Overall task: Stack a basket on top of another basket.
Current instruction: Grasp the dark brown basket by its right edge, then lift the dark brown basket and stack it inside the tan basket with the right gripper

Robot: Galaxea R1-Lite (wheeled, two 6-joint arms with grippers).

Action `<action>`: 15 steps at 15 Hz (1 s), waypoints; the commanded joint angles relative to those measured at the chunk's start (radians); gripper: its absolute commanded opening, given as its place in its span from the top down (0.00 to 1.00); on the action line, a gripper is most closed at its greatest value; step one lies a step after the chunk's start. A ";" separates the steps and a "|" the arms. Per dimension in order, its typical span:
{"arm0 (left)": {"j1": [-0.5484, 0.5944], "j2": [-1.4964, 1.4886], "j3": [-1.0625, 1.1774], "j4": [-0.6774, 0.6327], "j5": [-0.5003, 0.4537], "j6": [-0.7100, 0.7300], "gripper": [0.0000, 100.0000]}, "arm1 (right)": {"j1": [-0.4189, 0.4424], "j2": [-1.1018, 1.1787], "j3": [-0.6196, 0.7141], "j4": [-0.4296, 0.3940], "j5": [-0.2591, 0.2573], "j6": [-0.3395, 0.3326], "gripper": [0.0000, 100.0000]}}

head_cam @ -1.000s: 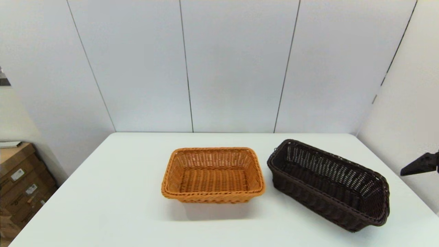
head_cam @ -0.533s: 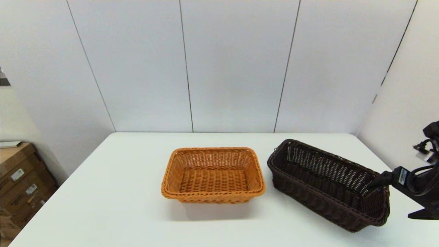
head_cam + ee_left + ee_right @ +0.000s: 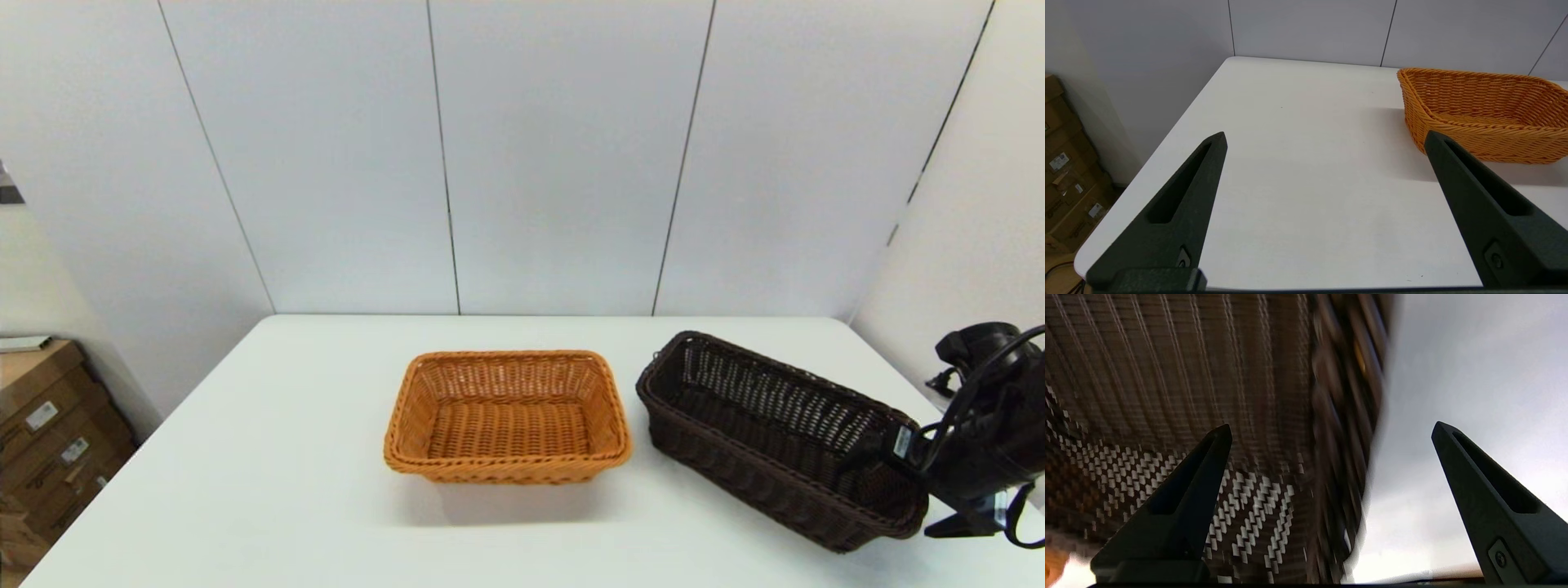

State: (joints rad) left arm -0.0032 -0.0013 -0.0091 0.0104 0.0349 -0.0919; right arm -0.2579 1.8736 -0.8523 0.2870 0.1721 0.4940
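Observation:
The dark brown basket (image 3: 759, 433) lies at an angle on the right of the white table (image 3: 269, 474). My right gripper (image 3: 914, 496) is open at its near right end, one finger inside the basket and the other outside. In the right wrist view the end wall (image 3: 1347, 416) runs between the spread fingers of the right gripper (image 3: 1331, 430), with the weave of the dark basket (image 3: 1167, 375) beside it. The orange-tan basket (image 3: 506, 416) sits upright at the table's middle. My left gripper (image 3: 1325, 139) hangs open over the table's left part, short of the orange-tan basket (image 3: 1486, 110).
Grey wall panels (image 3: 555, 163) close the table's far side and the right side. Cardboard boxes (image 3: 49, 425) stand on the floor past the table's left edge. A strip of bare table (image 3: 637, 474) separates the two baskets.
My right arm came in from the right edge and lowered its open fingers over the dark basket's right end. Both baskets stay where they were.

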 commanded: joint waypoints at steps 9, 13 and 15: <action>0.000 0.001 0.000 0.000 0.000 -0.002 0.00 | -0.001 0.029 -0.014 0.006 0.000 0.009 1.00; 0.000 0.001 0.000 0.000 0.000 -0.002 0.00 | -0.009 -0.022 -0.030 0.014 0.000 0.014 1.00; 0.000 0.001 -0.002 0.000 0.000 -0.002 0.00 | -0.021 -0.116 -0.051 0.026 -0.006 0.012 1.00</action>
State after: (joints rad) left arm -0.0032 -0.0013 -0.0091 0.0109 0.0349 -0.0928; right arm -0.2674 1.8609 -0.8821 0.3002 0.1698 0.5060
